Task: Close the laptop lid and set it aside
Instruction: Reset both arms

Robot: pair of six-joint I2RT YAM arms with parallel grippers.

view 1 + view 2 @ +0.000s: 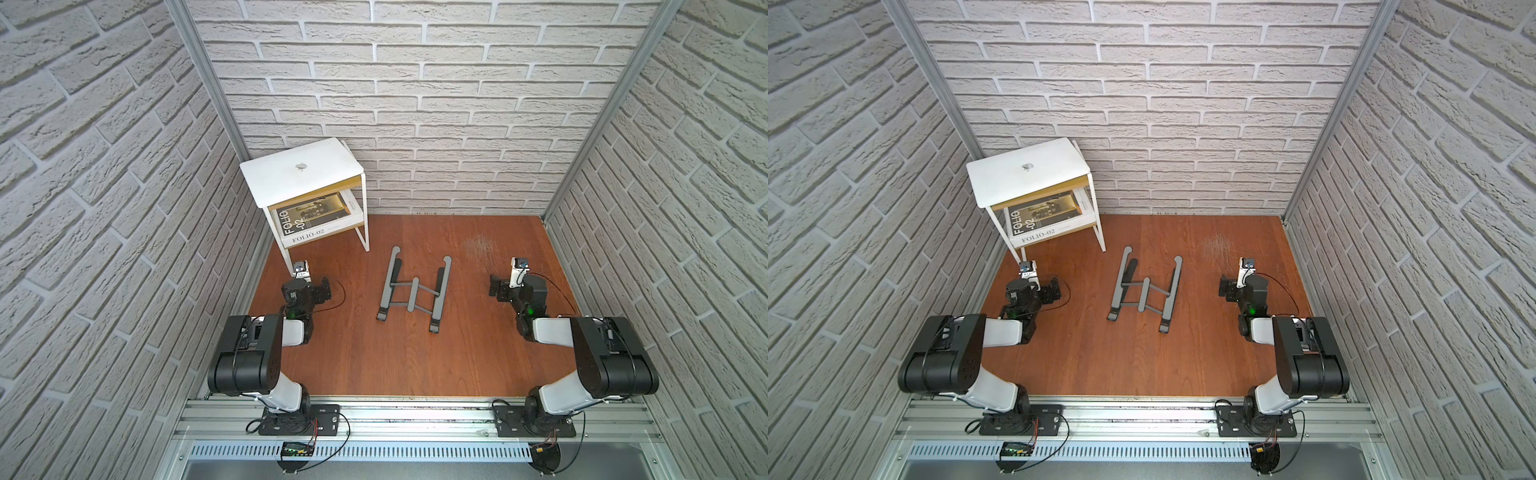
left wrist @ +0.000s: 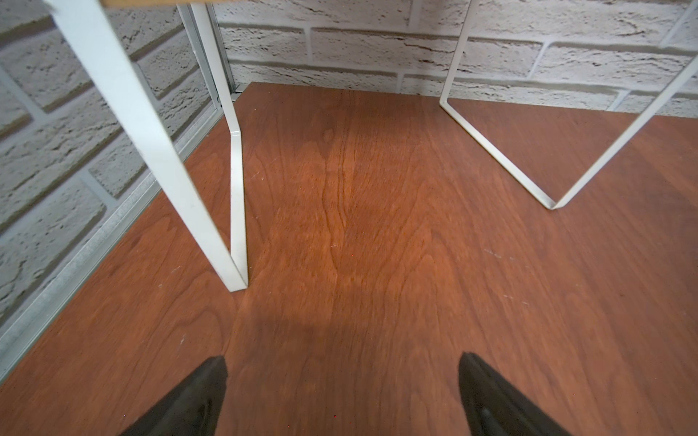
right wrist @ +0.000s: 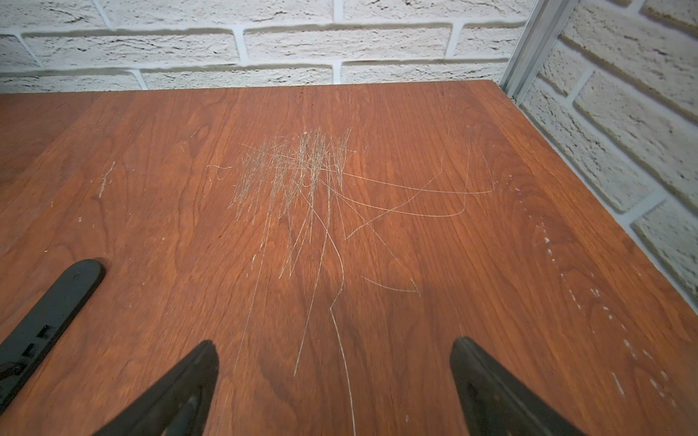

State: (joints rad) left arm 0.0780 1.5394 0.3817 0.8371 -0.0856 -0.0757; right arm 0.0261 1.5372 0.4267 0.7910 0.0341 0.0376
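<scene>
Stand (image 1: pixel 414 293) mid-table, shelf (image 2: pixel 145 124) far-left corner

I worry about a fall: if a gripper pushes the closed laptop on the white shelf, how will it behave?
Likely it slides easily: the laptop looks smooth and lies flat. It seems to cover the whole top of the white shelf, so a push may tip it off. Probably stiff, being shut.

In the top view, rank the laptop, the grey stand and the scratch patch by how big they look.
1. laptop, though it sits raised, nearer the camera
2. grey stand
3. scratch patch
</scene>
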